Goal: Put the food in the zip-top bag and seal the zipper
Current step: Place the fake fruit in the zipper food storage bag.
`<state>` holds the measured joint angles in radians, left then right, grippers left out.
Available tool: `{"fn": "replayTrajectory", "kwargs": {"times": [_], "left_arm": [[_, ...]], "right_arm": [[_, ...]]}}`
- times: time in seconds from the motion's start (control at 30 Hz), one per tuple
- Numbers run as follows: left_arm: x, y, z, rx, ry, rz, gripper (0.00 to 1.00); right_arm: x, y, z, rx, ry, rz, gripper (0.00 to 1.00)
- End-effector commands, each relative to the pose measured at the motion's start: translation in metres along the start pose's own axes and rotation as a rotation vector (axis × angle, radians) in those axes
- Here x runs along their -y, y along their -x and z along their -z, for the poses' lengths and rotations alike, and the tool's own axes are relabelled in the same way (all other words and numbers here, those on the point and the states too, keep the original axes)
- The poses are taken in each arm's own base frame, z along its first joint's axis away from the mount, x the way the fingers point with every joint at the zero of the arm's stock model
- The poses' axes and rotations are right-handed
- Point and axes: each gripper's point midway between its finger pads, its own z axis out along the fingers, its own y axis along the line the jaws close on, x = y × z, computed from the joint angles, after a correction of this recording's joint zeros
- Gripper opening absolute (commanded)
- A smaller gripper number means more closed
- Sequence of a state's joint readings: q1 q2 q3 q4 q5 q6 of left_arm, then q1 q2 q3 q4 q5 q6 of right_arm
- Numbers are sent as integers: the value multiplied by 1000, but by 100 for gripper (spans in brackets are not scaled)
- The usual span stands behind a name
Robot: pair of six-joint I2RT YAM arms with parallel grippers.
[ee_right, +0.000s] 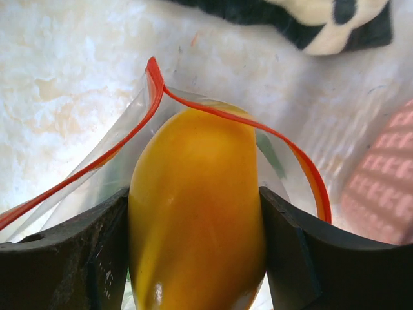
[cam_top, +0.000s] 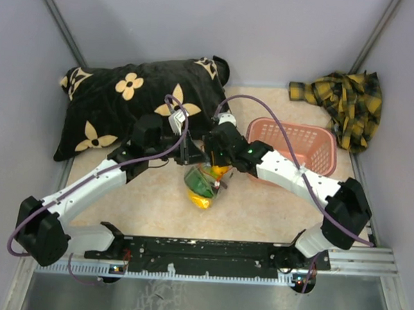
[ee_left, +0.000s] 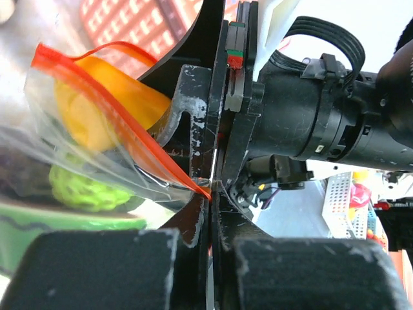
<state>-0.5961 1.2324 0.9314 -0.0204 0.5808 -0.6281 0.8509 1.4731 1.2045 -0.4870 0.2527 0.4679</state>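
the filling step is in hand, with the last visible piece going in. the right fingers are clenched on the mango, one on each flank, and its upper end sits inside the bag mouth, with the zipper looping round it. the left fingers look pinched together on the zipper edge at one end of the mouth, holding it up so it gapes. the bag hangs between the two arms, its lower part on the tabletop at the centre.

inside the bag i can make out the green ball, low against the clear wall, with a darker green piece under it. the top view shows an orange-yellow lump at the bottom too. the pink basket stands well apart to the right, and no food shows outside the bag.

next, i judge, the mango needs pushing deeper before the right fingers let go, or it may catch on the strip and tip out. the left pinch should hold meanwhile. the mouth is unsealed, so the zipper run comes after.
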Motion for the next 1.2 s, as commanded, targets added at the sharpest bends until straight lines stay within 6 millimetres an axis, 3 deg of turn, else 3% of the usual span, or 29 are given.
{"fn": "replayTrajectory", "kwargs": {"times": [0.0, 0.17, 0.43, 0.77, 1.17], "left_arm": [[-49, -21, 8, -8, 202, 17, 0], [-67, -27, 17, -8, 303, 19, 0], [-67, -21, 26, 28, 336, 8, 0], [-69, -21, 26, 34, 338, 25, 0], [-70, -21, 28, 38, 338, 29, 0]], "right_arm": [[-39, 7, -1, 27, 127, -5, 68], [-51, 0, 4, 3, 151, 6, 74], [-48, 10, 22, 26, 145, 6, 82], [-53, 35, 50, 82, 178, -14, 83], [-43, 46, 62, 120, 136, -20, 83]]}}
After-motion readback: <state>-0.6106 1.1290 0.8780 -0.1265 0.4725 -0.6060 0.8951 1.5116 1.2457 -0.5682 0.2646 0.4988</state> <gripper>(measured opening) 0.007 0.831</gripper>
